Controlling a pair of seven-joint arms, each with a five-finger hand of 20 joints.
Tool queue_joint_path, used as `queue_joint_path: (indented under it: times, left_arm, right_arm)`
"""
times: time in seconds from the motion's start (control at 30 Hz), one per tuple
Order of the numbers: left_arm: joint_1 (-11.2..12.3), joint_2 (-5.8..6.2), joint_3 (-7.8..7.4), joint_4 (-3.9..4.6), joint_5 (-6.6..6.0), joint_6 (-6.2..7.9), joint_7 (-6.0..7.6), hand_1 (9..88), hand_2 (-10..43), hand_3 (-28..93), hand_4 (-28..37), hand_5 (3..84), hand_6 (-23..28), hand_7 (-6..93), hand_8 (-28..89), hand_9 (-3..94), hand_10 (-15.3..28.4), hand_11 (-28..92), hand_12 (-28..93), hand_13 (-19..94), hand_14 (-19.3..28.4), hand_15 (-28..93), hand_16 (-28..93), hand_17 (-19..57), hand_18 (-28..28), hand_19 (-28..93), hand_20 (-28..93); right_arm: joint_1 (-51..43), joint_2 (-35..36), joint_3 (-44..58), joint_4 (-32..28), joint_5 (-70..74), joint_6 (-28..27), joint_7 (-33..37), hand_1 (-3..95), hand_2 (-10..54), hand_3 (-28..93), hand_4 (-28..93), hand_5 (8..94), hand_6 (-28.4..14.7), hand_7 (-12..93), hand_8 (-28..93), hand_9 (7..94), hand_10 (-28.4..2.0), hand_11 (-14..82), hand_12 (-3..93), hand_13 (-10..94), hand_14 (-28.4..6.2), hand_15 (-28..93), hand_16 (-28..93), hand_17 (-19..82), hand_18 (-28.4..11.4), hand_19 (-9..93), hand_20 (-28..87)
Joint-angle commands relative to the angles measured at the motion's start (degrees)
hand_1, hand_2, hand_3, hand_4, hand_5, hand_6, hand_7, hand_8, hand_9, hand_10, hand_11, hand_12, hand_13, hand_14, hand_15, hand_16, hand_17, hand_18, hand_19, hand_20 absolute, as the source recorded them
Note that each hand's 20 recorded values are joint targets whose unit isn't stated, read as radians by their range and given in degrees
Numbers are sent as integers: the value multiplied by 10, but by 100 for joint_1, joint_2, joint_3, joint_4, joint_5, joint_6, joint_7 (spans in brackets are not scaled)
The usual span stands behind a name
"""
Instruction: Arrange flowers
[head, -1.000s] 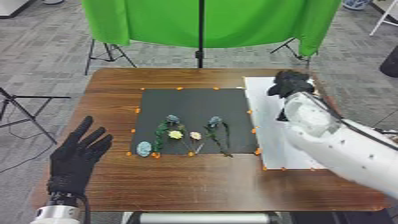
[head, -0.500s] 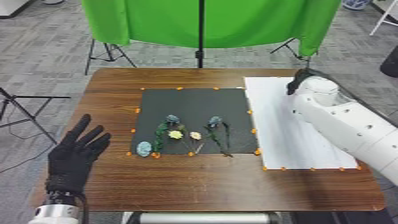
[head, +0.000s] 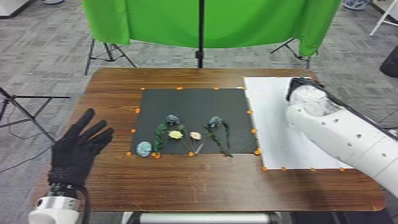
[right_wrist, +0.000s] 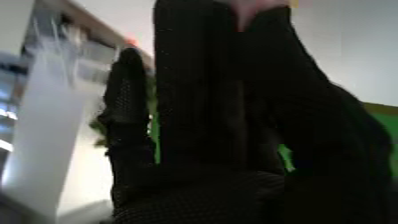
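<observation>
In the head view my left hand (head: 75, 156) is open over the table's left edge. My right hand (head: 298, 84) is at the far end of the white sheet (head: 316, 142), largely hidden by its arm. On the dark mat (head: 187, 102) lie blue-grey flowers (head: 172, 119) (head: 215, 120) with green stems, a yellow flower (head: 175, 135), a pale pink flower (head: 195, 135) and a light blue bloom (head: 144, 148) at the near left corner. In the right wrist view, something pink (right_wrist: 253, 9) shows beside my right hand (right_wrist: 200, 190); its hold cannot be told.
The brown wooden table (head: 191, 182) surrounds the mat and sheet. Small orange markers (head: 258, 151) line their edges. Beyond the far edge stand a green cloth (head: 160, 25) and a dark stand (head: 200, 52).
My right hand, clearly visible over the far part of the sheet one second ago, has turned and is now mostly behind its arm. The left hand has shifted slightly; the flowers have stayed put.
</observation>
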Motion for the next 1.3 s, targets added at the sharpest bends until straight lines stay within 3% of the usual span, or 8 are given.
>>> queue_joint_path:
  times: [0.03,0.27,0.4,0.6,0.77,0.83,1.0,1.3]
  left_arm:
    - [191,-53,-136,-73,-6,59,134,204,65,773,-283,309,52,116,-105,295,183,182,96,211,270,414,-81,-89,284,573,55]
    - [274,-3,-79,-73,-92,66,248,204,64,775,-283,310,53,116,-105,295,183,183,96,211,270,414,-80,-89,284,574,53]
    - [324,-46,-67,-70,-107,86,233,204,64,775,-283,310,53,115,-105,296,184,184,96,211,269,415,-80,-89,284,574,52]
    - [382,57,-42,-83,-191,138,355,205,64,774,-283,310,53,116,-105,295,183,184,95,211,270,415,-80,-89,284,574,51]
    - [314,82,1,-48,-177,58,375,204,64,776,-283,310,53,117,-106,295,183,184,96,211,270,414,-80,-89,284,575,50]
    - [273,-11,-32,-35,-112,13,272,204,64,776,-283,311,53,117,-106,295,183,184,96,211,270,413,-80,-89,284,575,50]
    - [269,66,-8,-38,-168,58,384,205,64,774,-283,311,53,117,-106,295,184,184,95,211,269,413,-80,-89,284,576,49]
    - [281,22,9,-10,-157,18,337,204,63,776,-283,312,54,115,-105,295,183,183,95,212,270,415,-80,-89,284,576,47]
  right_arm:
    - [-230,432,-821,-270,-714,1229,-687,615,-95,641,-283,855,36,198,4,937,-46,112,323,852,1,408,337,389,-153,819,380]
    - [-227,562,-706,-1139,-668,2267,-544,606,-95,658,-283,870,32,192,11,937,-50,144,309,861,-13,425,327,393,-156,824,376]
    - [-854,626,23,-2131,-742,2105,-733,593,-95,684,-283,870,29,189,20,937,-53,147,310,855,-16,434,330,388,-161,828,375]
    - [-1908,203,884,-3040,-879,1532,-773,576,-95,699,-283,852,26,197,32,937,-65,158,338,829,-31,495,298,354,-176,848,379]
    - [-2293,171,789,-3336,-1079,1550,-668,567,-95,708,-283,840,23,202,27,933,-71,159,359,786,-40,561,277,332,-182,857,371]
    - [-2494,176,853,-3396,-1036,1501,-677,564,-95,710,-283,838,23,202,25,929,-72,161,361,778,-39,567,275,327,-183,858,370]
    - [-2533,233,699,-3343,-1298,1500,-610,559,-95,713,-283,827,22,179,4,919,-72,141,363,750,-46,560,266,300,-188,833,356]
    - [-2753,366,819,-3633,-1348,1139,-867,499,-95,725,-283,758,11,161,-18,856,-82,156,347,664,-73,592,228,220,-191,790,365]
